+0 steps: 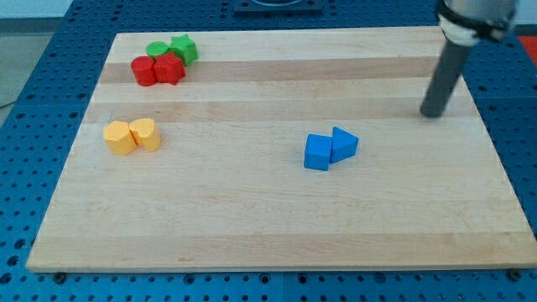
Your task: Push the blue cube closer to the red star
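The blue cube [318,153] lies right of the board's middle, touching a blue triangular block [344,143] on its right. The red star [169,70] sits at the view's top left, beside a red round block [144,71]. My tip [433,113] rests on the board at the view's upper right, well to the right of and a little above the blue blocks, touching nothing.
A green round block [157,49] and a green star [184,49] sit just above the red pair. Two yellow blocks [119,137] [146,133] lie at the left. The wooden board [268,235] sits on a blue perforated table.
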